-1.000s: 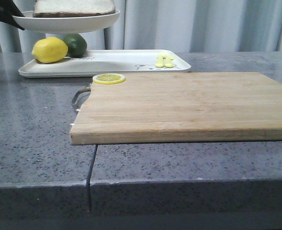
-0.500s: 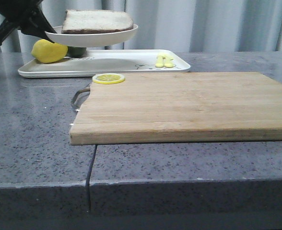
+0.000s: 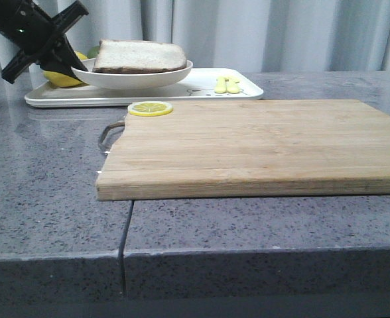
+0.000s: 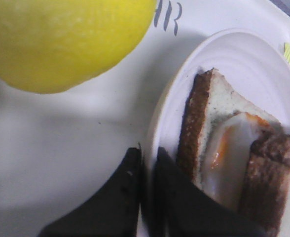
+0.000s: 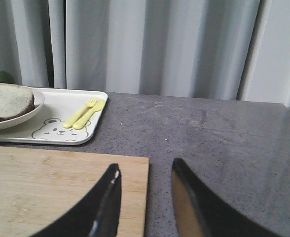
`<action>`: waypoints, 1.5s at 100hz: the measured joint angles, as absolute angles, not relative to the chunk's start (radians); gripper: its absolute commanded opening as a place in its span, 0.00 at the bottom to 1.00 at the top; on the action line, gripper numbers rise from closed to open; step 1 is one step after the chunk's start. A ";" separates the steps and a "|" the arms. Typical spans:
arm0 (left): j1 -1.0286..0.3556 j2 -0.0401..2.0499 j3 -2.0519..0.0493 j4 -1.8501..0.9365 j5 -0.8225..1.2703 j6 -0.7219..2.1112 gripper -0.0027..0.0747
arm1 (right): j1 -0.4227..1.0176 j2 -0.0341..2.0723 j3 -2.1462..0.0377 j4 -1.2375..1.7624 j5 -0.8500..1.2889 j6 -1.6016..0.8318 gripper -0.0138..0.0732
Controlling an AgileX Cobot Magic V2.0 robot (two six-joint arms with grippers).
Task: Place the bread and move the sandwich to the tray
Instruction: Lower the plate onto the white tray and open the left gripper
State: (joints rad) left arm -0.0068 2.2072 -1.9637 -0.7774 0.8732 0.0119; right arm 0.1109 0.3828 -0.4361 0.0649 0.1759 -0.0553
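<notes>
Just above tray (image 3: 201, 93), sandwich (image 3: 140, 56) lying flat, long axis sideways

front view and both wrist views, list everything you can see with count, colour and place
tray: 1, white, far left of table
plate: 1, white, held just above the tray
sandwich: 1, brown-crusted with egg, on the plate
lemon: 1, yellow, on the tray beside the plate
lime: 1, green, behind the plate
fork and spoon: 1 pair, yellow, on the tray's right end
lemon slice: 1, yellow, on the board's far left corner
cutting board: 1, wooden, centre
table: 1, grey speckled
left claw: black, shut on the plate rim
right claw: black, open, empty
</notes>
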 measured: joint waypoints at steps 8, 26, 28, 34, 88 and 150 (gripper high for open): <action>-0.007 2.207 -1.964 -0.777 0.856 0.012 0.01 | 0.111 0.383 -0.436 0.065 0.176 -0.055 0.47; -0.007 2.207 -1.964 -0.777 0.830 0.008 0.01 | 0.111 0.383 -0.436 0.065 0.176 -0.055 0.47; -0.007 2.207 -1.964 -0.777 0.828 0.000 0.01 | 0.111 0.383 -0.436 0.065 0.176 -0.055 0.47; -0.007 2.207 -1.964 -0.777 0.818 0.000 0.01 | 0.111 0.383 -0.436 0.065 0.176 -0.055 0.47; -0.010 2.244 -1.966 -0.794 0.803 -0.007 0.01 | 0.111 0.383 -0.436 0.065 0.176 -0.055 0.47; -0.015 2.263 -1.970 -0.805 0.800 -0.007 0.01 | 0.111 0.383 -0.436 0.065 0.176 -0.055 0.47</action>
